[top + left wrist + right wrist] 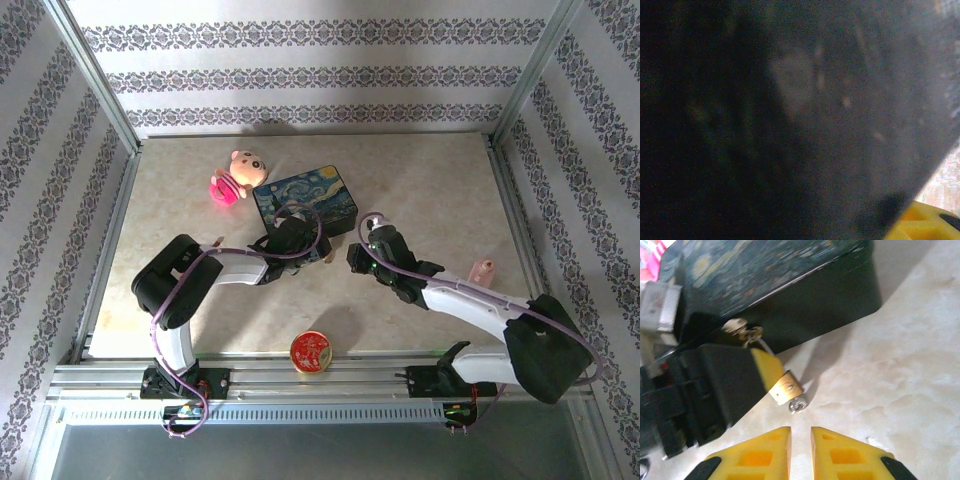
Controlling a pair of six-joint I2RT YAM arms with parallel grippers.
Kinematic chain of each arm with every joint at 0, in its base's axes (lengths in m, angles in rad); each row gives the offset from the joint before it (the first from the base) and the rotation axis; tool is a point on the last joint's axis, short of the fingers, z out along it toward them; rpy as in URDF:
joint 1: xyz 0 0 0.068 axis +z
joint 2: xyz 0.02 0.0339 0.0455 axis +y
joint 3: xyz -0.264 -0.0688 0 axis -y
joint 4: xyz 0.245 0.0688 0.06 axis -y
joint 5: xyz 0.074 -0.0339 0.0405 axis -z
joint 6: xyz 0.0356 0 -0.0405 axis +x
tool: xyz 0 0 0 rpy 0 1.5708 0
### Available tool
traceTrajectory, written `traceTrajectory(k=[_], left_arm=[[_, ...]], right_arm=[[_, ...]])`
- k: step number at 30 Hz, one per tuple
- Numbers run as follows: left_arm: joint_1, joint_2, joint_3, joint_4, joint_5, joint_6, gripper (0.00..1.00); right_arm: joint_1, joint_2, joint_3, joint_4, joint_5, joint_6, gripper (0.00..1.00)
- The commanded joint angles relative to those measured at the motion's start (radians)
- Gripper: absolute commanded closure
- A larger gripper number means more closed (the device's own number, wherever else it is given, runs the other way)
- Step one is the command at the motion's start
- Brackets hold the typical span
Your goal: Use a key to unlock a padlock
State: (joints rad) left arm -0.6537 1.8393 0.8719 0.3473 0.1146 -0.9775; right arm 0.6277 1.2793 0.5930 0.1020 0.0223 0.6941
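Note:
The small brass padlock hangs by its thin shackle from the clasp on the front of the painted box. A silvery key sticks out of its bottom end. One yellow finger of my left gripper presses on the padlock's side; its other finger is hidden, and the left wrist view is dark against the box. My right gripper sits just short of the key, its fingers a narrow gap apart with nothing between them. From above, the right gripper faces the left one in front of the box.
A doll in a pink striped outfit lies behind the box on the left. A round red-gold tin stands at the near edge between the arm bases. A small pinkish object lies at the right. Metal posts and patterned walls enclose the table.

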Motion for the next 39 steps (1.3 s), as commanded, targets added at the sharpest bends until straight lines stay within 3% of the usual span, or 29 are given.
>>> traceTrajectory(k=[1,6,9,23,33,39], left_arm=[[-0.01,0.005,-0.017,0.052,-0.026,0.023,0.45],[-0.014,0.0,-0.029,0.041,-0.012,0.012,0.47],[-0.015,-0.004,-0.056,0.057,-0.003,-0.008,0.49],[-0.015,0.003,-0.092,0.13,0.037,-0.033,0.59],[-0.017,0.012,-0.098,0.12,0.061,-0.052,0.65],[-0.017,-0.018,-0.088,0.035,0.031,-0.059,0.82]], right_arm=[[-0.026,0.053,-0.008,0.063,-0.075,0.043,0.85],[-0.035,0.163,0.038,0.124,-0.134,0.066,0.88],[-0.042,0.244,0.058,0.184,-0.176,0.097,0.96],[-0.06,0.519,0.12,0.443,-0.297,0.211,0.99],[-0.059,0.547,0.094,0.533,-0.319,0.252,0.98],[-0.059,0.486,0.053,0.518,-0.296,0.236,0.97]])
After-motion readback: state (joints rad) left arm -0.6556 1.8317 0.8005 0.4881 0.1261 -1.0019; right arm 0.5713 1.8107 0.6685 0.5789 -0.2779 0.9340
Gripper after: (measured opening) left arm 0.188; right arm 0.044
